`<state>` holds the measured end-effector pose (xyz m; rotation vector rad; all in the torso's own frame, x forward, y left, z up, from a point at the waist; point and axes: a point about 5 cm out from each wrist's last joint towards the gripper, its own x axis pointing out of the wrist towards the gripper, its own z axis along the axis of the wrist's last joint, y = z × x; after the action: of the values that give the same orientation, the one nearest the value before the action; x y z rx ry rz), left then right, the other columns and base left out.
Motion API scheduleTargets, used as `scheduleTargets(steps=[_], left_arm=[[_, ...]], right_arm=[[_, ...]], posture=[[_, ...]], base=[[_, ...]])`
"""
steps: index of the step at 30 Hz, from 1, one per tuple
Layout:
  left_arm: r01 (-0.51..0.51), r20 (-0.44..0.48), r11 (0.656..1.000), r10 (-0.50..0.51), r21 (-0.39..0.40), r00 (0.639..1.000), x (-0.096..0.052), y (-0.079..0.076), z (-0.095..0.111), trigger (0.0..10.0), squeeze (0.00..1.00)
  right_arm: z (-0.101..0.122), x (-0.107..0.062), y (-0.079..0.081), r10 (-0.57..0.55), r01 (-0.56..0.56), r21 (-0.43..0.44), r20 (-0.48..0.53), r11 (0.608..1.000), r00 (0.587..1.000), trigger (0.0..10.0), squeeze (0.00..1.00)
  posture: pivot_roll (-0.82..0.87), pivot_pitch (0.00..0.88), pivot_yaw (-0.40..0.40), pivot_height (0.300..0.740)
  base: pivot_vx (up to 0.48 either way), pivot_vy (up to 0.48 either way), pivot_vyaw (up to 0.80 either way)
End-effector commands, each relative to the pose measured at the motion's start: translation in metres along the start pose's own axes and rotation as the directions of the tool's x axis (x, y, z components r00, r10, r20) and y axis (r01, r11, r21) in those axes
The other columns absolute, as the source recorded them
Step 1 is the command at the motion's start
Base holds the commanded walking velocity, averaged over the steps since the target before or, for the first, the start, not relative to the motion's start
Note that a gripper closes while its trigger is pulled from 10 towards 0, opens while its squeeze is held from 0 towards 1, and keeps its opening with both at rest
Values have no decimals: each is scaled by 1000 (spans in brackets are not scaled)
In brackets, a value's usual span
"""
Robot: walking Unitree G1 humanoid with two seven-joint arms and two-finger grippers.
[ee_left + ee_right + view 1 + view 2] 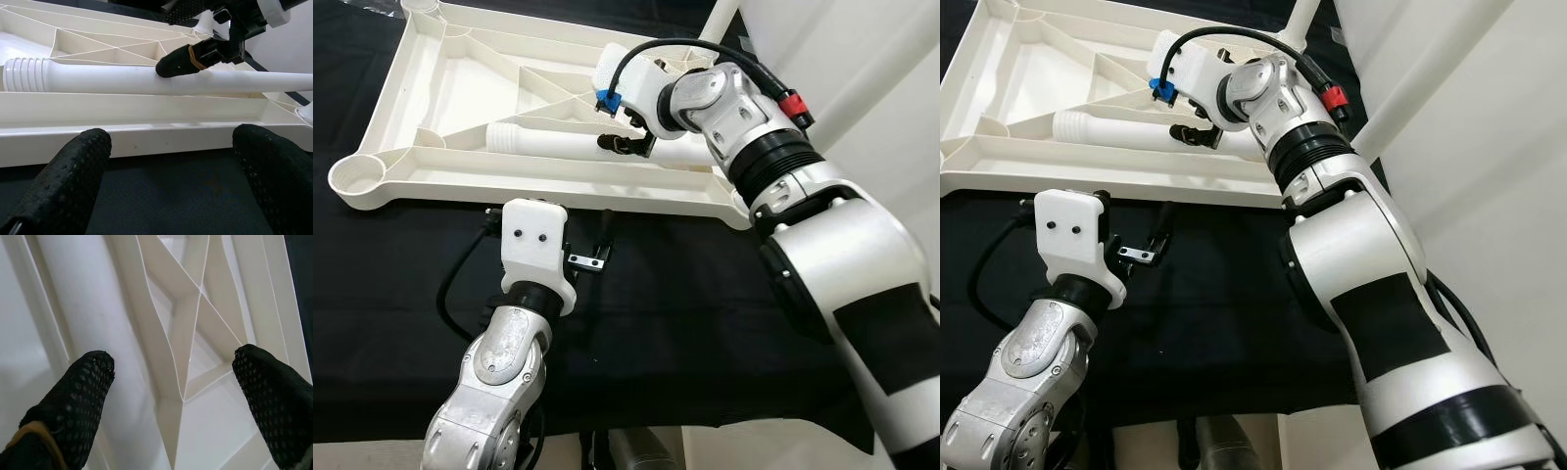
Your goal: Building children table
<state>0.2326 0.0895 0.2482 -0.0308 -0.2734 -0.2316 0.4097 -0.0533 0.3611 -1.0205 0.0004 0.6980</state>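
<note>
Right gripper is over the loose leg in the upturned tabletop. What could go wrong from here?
The right gripper is open, with one fingertip on the round white plastic table leg; closing off-centre may roll it along the ribs. The white ribbed plastic tabletop lies loose on the black cloth and could slide. The open left gripper, near its rim, might bump it.

Both end effectors [171,161] [173,382] open

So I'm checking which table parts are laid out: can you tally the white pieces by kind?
Upside-down tabletop: 1
Table leg with threaded end, lying on it: 1
Table legs screwed upright at the right corners: 2
Total: 4
</note>
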Motion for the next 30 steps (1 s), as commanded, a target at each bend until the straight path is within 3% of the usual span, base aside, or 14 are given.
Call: scheduleTargets(steps=[1,10,16,30], left_arm=[[7,-12,1000,-7,-6,1000,-2,-4,-2,10000,0],[7,-17,1000,-7,0,1000,-2,-3,-3,10000,0],[7,-18,1000,-7,-2,1000,-2,-4,-3,10000,0],[2,-21,1000,-2,-3,1000,-4,-3,-4,10000,0]], right_arm=[[-8,2,4,24,-24,-4,-22,1000,999,10000,0],[-6,2,3,-1,0,-44,-30,999,1000,10000,0],[-11,8,13,23,-31,-108,-78,994,997,10000,0],[-20,15,28,81,-98,-141,-121,985,989,10000,0]], posture=[[-61,319,-266,740],[-63,326,-266,740],[-66,331,-268,740],[-72,337,-271,740]], base=[[0,0,0],[0,0,0],[0,0,0],[0,0,0]])
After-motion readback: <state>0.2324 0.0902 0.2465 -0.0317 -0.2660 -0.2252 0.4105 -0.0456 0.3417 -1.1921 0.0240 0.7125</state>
